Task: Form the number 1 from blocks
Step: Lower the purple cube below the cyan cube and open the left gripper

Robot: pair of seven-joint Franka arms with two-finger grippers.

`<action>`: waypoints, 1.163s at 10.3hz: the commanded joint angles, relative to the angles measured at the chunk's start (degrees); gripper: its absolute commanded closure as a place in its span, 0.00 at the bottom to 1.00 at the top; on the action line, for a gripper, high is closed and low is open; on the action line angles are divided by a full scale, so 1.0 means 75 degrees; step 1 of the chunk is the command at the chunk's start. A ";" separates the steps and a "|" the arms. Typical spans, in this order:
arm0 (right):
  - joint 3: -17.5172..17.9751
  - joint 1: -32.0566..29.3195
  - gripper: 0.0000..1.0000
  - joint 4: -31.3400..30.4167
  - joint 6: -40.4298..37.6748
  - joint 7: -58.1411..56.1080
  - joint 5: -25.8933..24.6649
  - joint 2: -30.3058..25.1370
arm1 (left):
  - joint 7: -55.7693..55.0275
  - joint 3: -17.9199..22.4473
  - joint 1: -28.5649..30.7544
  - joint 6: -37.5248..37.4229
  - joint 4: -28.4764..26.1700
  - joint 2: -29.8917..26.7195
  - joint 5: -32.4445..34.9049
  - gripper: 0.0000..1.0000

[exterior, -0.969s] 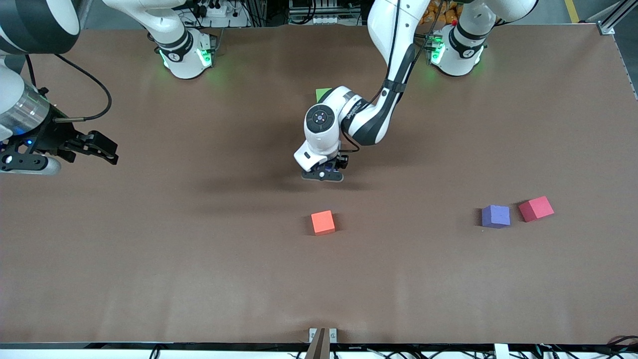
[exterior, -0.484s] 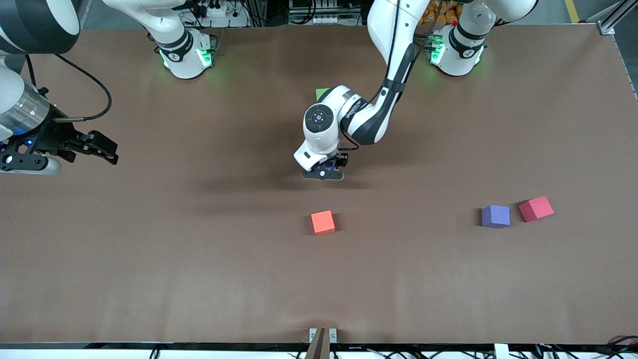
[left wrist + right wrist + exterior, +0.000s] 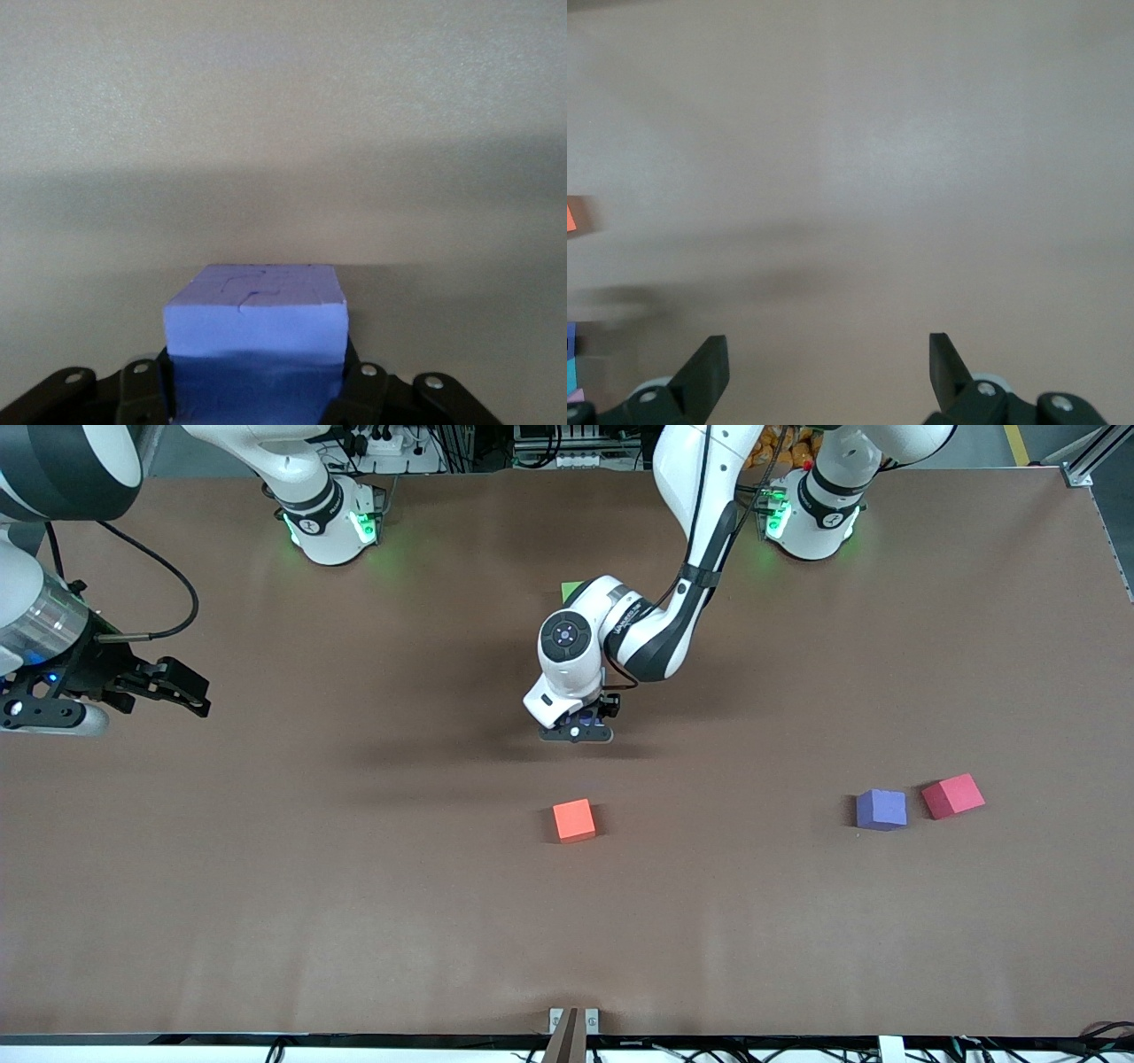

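My left gripper (image 3: 577, 732) is shut on a purple block (image 3: 255, 310) low over the middle of the table; whether the block touches the table I cannot tell. In the left wrist view the left gripper (image 3: 254, 391) clamps the block's lower half. A green block (image 3: 573, 589) peeks out from under the left arm's wrist. Another purple block (image 3: 881, 809) lies toward the left arm's end. The pink blocks are hidden, apart from a pink sliver (image 3: 572, 395) at the edge of the right wrist view. My right gripper (image 3: 202, 696) waits open and empty over the right arm's end; its own view shows that gripper (image 3: 828, 354) above bare table.
An orange cube (image 3: 574, 819) lies nearer the front camera than the left gripper. A red cube (image 3: 953, 795) sits beside the other purple block. The brown table (image 3: 354, 886) stretches wide around them.
The left gripper with the purple block has barely moved. The right arm has not moved.
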 commanded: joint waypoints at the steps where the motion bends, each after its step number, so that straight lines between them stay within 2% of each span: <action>1: 0.0056 -0.0058 0.00 0.0039 -0.0090 -0.0087 0.0000 -0.0055 | -0.0203 -0.0031 0.0003 -0.0169 -0.0001 -0.0001 0.0143 0.01; 4: 0.0067 -0.0058 0.00 0.0039 -0.0102 -0.0087 0.0000 -0.0055 | -0.0297 0.0225 0.0015 -0.0169 0.0244 -0.0129 0.0132 0.00; 9: 0.0044 -0.0140 0.00 0.0389 -0.0651 -0.0098 -0.0012 -0.0055 | -0.0286 0.1573 0.0201 -0.0706 0.0269 -0.1393 0.0179 0.00; 11: 0.0067 -0.0385 0.00 0.0659 -0.1049 -0.0354 -0.0012 -0.0078 | -0.0158 0.1540 0.0983 -0.0976 0.0269 -0.2071 0.0202 0.00; 12: 0.0079 -0.0526 0.00 0.0718 -0.1144 -0.0600 -0.0012 -0.0101 | 0.0203 0.1261 0.1509 -0.1337 0.0257 -0.2423 0.0225 0.00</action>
